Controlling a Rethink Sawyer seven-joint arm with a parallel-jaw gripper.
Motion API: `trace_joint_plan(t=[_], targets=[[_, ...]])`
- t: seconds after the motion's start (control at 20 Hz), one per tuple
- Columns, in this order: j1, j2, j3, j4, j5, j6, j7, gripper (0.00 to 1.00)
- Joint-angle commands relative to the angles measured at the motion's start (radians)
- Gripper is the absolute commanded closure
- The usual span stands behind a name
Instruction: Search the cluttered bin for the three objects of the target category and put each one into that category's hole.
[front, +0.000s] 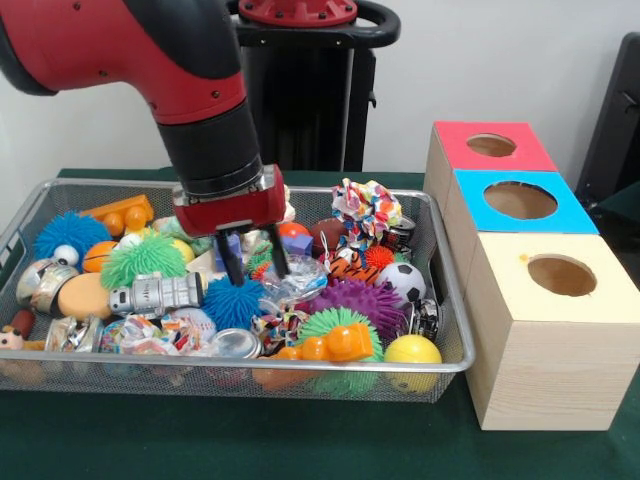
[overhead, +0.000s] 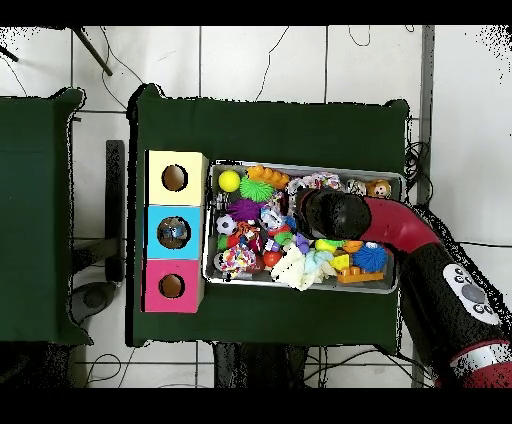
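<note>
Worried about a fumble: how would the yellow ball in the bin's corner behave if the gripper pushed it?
The yellow ball looks smooth and round, so it would probably roll or slip aside. The mesh bin wall and orange toy beside it should limit travel.

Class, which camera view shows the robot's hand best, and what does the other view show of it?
The front view: the hand shows whole, two dark fingers apart, tips down among the toys in the wire bin. In the overhead view the arm covers it, so its fingers are hidden.

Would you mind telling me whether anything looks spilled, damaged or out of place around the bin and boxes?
Nothing stands out. Apart from what is in the blue box, the toys all lie inside the wire bin, none on the green cloth, and the three boxes stand upright in a row beside it.
</note>
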Motion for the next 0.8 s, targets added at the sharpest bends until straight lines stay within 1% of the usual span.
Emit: trace_joint_plan(t=[0.05,0.2,0.4,0.7,0.8], targets=[[0.033,-0.024,-0.081,0.085,0.062,-0.059,0.239,0.00],[0.040,-0.001,-0.093,0.059,0.087,-0.041,0.220,0.00],[0.035,0.008,-0.118,0.078,0.094,-0.054,0.199,0.00],[0.034,0.022,-0.164,0.101,0.090,-0.070,0.193,0.00],[0.033,0.024,-0.172,0.097,0.095,-0.057,0.186,0.00]])
